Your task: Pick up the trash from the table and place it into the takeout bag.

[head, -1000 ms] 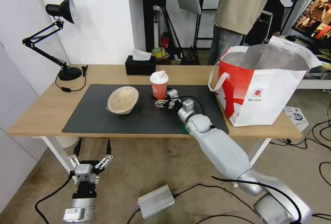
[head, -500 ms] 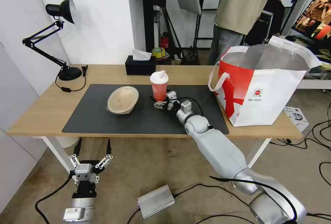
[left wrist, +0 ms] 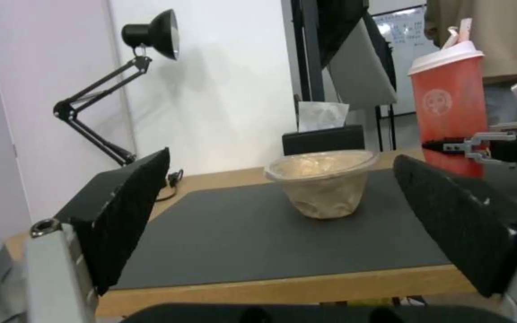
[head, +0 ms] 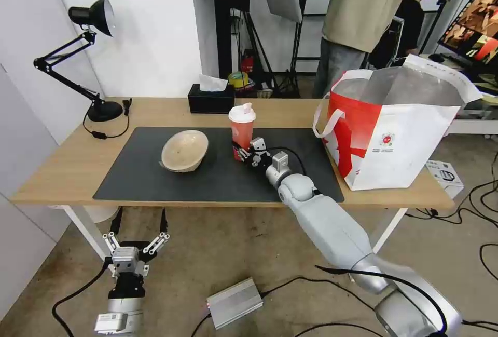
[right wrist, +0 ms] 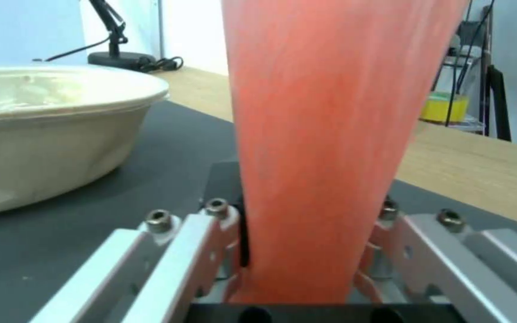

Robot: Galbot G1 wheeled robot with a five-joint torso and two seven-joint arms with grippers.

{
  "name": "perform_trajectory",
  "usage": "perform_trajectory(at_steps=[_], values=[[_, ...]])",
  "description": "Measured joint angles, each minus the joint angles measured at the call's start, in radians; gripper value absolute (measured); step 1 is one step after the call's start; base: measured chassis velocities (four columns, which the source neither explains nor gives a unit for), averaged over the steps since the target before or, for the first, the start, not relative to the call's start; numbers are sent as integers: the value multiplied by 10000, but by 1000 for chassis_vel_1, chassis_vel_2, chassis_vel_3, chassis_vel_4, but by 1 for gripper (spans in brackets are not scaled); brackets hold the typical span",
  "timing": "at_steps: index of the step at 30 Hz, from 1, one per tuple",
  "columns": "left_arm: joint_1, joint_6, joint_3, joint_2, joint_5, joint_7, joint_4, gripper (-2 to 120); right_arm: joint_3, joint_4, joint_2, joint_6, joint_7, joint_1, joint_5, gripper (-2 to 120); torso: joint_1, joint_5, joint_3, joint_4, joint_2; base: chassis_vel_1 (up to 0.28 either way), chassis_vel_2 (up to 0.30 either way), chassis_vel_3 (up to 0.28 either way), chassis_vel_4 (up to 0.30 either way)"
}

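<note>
The light-wood bench (head: 62,171) carries a dark grey mat (head: 155,181) along its front edge. On the mat a beige bowl (head: 184,150) sits left of centre. A black lamp base (head: 104,110) stands at the back left corner, a black tissue box (head: 210,99) by the back edge, and the red-and-white bag (head: 394,134) at the right end.

A tall red cup (head: 241,128) with a white lid stands upright mid-table (head: 62,171), clamped low by the right gripper (head: 243,153). Left of it sits a beige bowl (head: 184,150). The open red-and-white bag (head: 394,134) stands far right.
</note>
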Motion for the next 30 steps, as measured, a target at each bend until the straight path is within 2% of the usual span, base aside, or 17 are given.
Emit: perform_trajectory(at_steps=[8,17,30], values=[[0,-24,-30,13,-59,0,2,100,3,177,-105,0,3,-15,-51,3,1,0,1,1,-2,0,0,0,0],[-66,-27,-9,17,-67,0,7,100,-169,994,-577,-209,191,-8,161,3,1,-2,0,0,-2,0,0,0,0],[35,-28,43,84,-71,4,-195,100,-585,3300,-1805,-924,690,56,1079,3,0,-1,-1,1,-2,0,0,0,0]])
